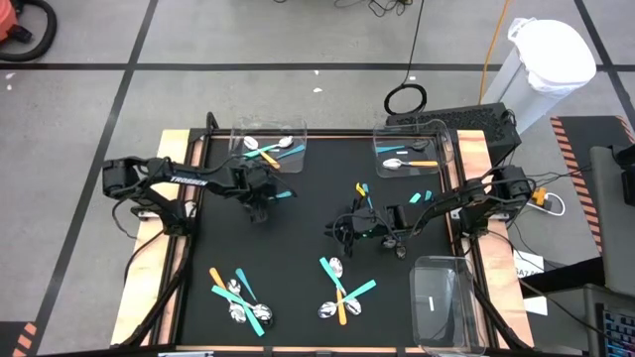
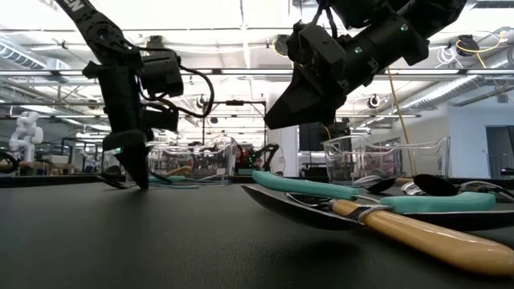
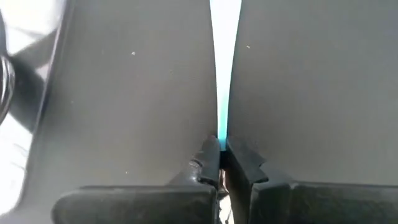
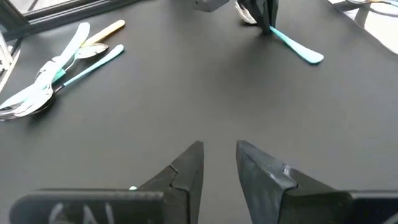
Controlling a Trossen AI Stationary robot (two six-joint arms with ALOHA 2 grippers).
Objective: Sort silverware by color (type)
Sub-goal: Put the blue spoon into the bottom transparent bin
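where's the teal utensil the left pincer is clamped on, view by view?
High: teal utensil on the mat, right of the left pincer.
Low: barely visible behind the pincer tip, left side.
Left wrist: handle running up from the shut fingers.
Right wrist: top right, far end.
Shared landmark: the left pincer.

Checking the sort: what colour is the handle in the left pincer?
Teal handle, clearest in the left wrist view.
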